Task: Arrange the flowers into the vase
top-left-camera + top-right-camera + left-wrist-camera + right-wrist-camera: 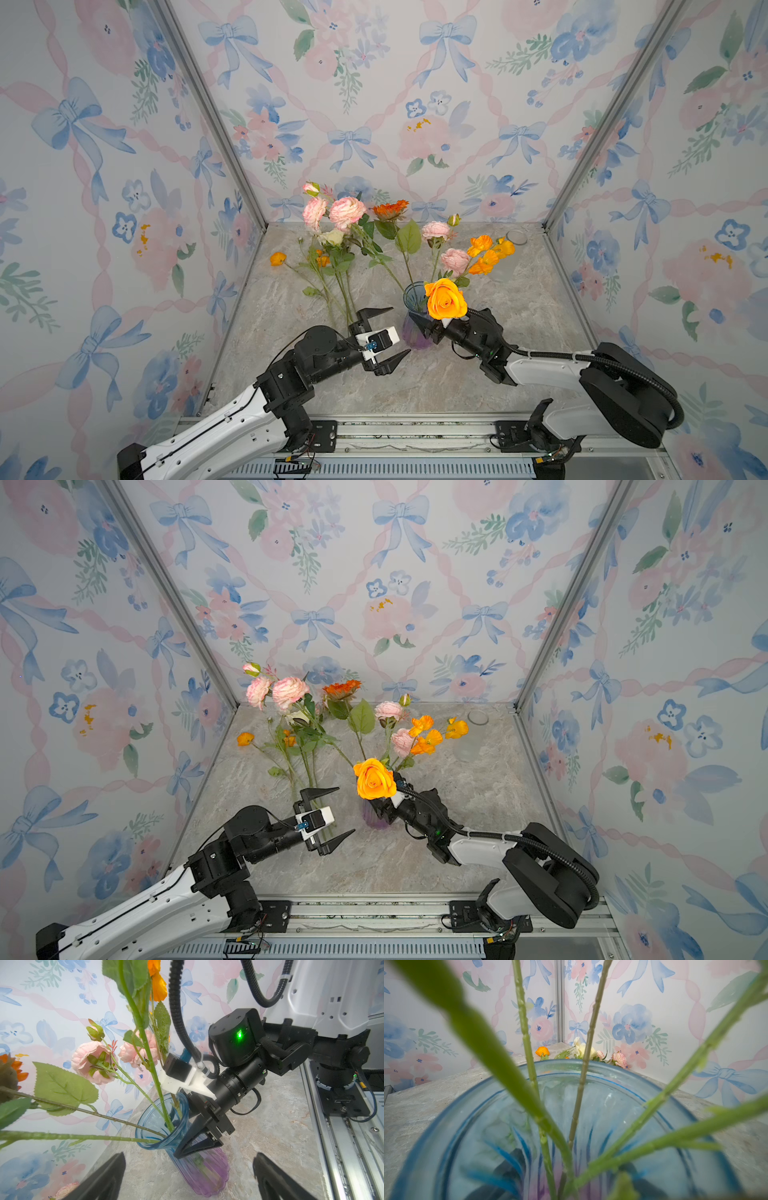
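At the vase (415, 338) neck, your right gripper (420, 323) clamps the glass — probably steadying it. Just beside, your left gripper (401, 329) gapes empty; some flowers (444, 299) stand inside, loose bunch (332, 253) lies beyond — next pickup.

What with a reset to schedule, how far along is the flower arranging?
Done: several stems, the orange rose included, stand in the vase. In hand: only the vase; the right tool is closed on its neck, the left tool open, empty. Left: the pink, cream and orange flowers lying on the table.
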`<state>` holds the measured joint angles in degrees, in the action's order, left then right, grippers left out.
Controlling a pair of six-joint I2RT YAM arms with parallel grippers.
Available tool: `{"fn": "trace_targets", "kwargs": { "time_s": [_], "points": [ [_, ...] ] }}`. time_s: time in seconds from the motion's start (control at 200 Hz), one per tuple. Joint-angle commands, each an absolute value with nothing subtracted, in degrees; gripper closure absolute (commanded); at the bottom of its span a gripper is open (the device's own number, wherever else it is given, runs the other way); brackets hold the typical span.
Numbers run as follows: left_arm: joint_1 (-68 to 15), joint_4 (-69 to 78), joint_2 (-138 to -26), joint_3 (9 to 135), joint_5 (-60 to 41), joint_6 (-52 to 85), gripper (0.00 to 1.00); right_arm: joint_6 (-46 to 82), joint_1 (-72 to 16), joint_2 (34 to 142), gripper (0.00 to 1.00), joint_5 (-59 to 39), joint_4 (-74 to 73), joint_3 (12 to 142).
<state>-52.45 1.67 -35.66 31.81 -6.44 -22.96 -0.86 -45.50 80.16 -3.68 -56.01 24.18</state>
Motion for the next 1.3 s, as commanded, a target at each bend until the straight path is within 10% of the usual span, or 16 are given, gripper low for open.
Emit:
{"fn": "trace_targets", "kwargs": {
  "time_s": [0.0,0.6,1.29],
  "points": [
    [-51.8,4.8,-33.4,30.8,-5.4,-23.4,0.02,-0.3,-45.9,76.6,0.59,-2.8,-64.9,24.6],
    [-48.1,18.1,-28.3,27.6,-4.3,-21.5,0.02,-3.0,-42.9,69.1,0.65,-4.4,-58.0,27.8],
    [-35.4,35.6,-53.8,37.2,-18.9,-20.5,0.03,0.7,-31.5,89.0,0.67,-10.3,-62.6,51.5]
  ]
}}
